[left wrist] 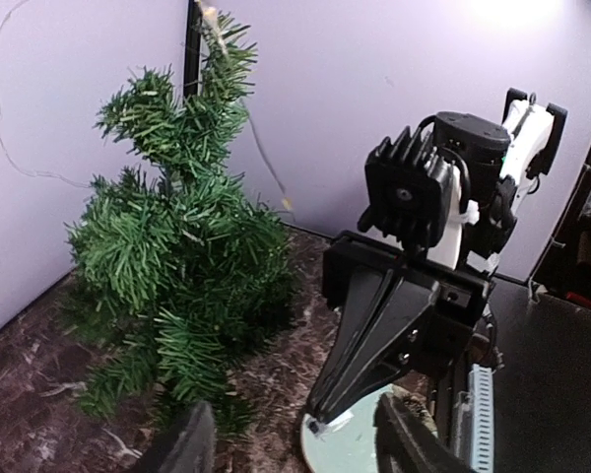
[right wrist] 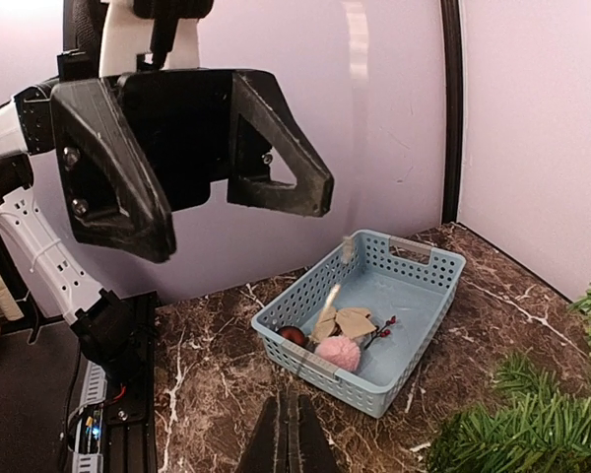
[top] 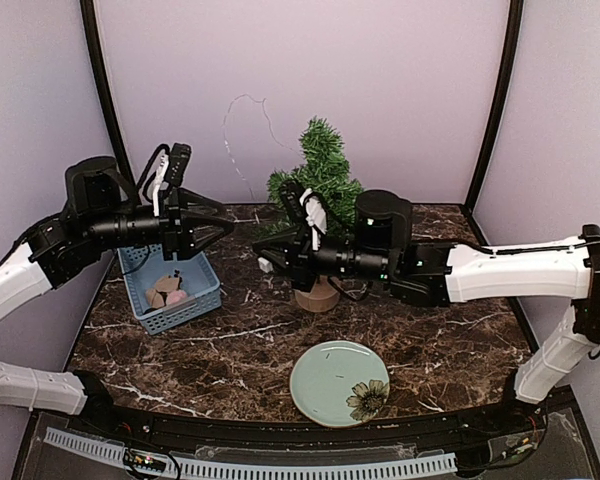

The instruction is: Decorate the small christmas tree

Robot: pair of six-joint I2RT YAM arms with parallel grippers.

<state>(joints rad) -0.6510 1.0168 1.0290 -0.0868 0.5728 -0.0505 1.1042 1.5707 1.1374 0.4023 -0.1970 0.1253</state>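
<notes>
- At the rear centre of the marble table point(top: 460, 330), the small christmas tree point(top: 322, 165) is standing on its light-wood stump.
- The left gripper point(right wrist: 233, 219) is hovering above the blue basket point(top: 170, 295), its fingers standing apart with nothing between them.
- The right gripper point(top: 268, 262) is hanging just in front of the tree's lower branches, its fingers pressing together; any pinched item cannot be made out.
- A green plate point(top: 340, 383) is lying near the front edge.

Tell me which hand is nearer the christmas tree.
Right. The right hand is just in front of the tree; the left hand hovers to its left, over the basket.
</notes>
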